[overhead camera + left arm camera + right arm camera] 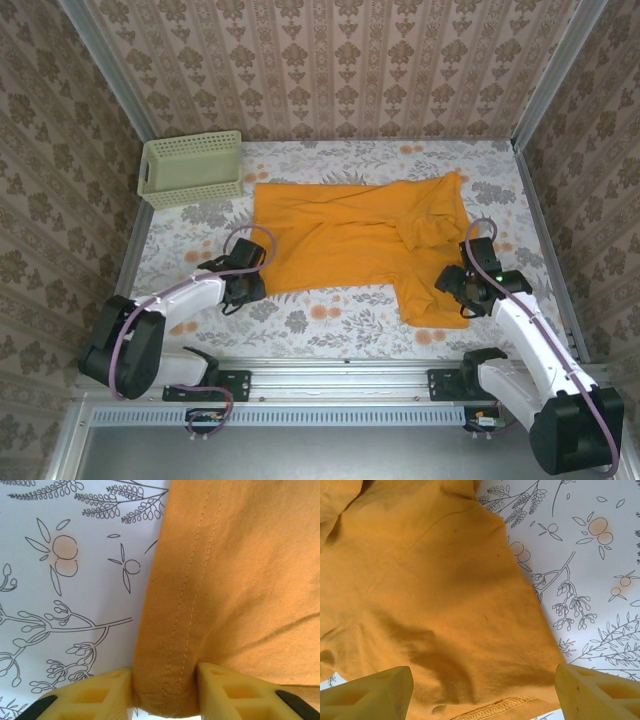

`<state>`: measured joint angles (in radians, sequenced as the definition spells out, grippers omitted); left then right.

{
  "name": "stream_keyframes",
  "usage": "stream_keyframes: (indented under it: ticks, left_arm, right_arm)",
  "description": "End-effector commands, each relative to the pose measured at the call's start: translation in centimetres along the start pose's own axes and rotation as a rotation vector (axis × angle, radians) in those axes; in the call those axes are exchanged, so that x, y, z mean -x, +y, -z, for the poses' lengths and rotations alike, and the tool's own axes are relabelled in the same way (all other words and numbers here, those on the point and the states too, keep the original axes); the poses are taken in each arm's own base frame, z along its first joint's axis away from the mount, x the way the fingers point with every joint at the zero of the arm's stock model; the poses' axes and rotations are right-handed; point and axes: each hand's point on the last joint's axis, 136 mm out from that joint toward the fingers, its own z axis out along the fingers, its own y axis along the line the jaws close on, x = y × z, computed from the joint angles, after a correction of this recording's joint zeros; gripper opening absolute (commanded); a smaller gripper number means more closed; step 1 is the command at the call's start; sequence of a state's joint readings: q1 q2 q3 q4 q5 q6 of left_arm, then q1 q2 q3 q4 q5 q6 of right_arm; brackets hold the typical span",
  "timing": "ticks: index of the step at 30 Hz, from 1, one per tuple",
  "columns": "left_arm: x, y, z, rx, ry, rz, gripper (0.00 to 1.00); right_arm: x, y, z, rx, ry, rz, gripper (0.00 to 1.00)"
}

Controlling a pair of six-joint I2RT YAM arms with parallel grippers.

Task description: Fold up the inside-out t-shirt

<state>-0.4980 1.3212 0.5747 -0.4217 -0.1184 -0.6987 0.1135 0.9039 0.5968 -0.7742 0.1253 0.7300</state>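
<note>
The inside-out t-shirt (350,240), orange-yellow, lies spread across the middle of the flowered table, with one part bunched up at the back right. My left gripper (252,285) is at its front left corner. In the left wrist view the stitched hem (185,630) lies between the two yellow fingers (225,690), which are closing on it from both sides. My right gripper (450,285) is low over the shirt's front right flap. In the right wrist view its fingers (375,692) stand wide apart over the cloth (430,590), and an overlock seam (495,710) lies between them.
A pale green lattice basket (192,168) stands at the back left, clear of the shirt. Patterned walls close the table on three sides. Bare flowered tablecloth (320,320) runs along the front between the two arms.
</note>
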Motion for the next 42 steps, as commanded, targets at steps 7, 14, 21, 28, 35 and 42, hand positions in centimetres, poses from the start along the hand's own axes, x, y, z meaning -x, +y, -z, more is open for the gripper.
stream_keyframes:
  ticks: [7, 14, 21, 28, 35, 42]
  left_arm:
    - [2.5, -2.6, -0.2, -0.065, -0.053, -0.042, 0.1]
    - [3.0, -2.4, -0.2, -0.058, -0.05, -0.045, 0.02]
    - [2.9, -2.4, 0.5, -0.089, -0.078, -0.038, 0.0]
    - [3.1, -2.0, 1.8, -0.1, -0.116, -0.027, 0.0]
    - [3.4, -2.2, 3.6, -0.119, -0.173, -0.031, 0.0]
    - [2.7, -1.3, 6.0, -0.112, -0.27, 0.002, 0.0]
  right_arm:
    - [-4.8, -2.5, -2.4, -0.137, 0.044, -0.053, 0.69]
    - [-5.0, -1.9, -3.5, -0.186, 0.033, -0.024, 0.67]
    - [-4.3, -1.0, -4.1, -0.175, 0.016, -0.019, 0.53]
    - [-3.9, -1.0, -4.4, -0.19, 0.004, 0.015, 0.21]
    - [-2.2, -1.6, -1.9, -0.2, -0.075, 0.023, 0.0]
    - [-0.2, -2.7, 2.2, -0.199, -0.132, 0.009, 0.0]
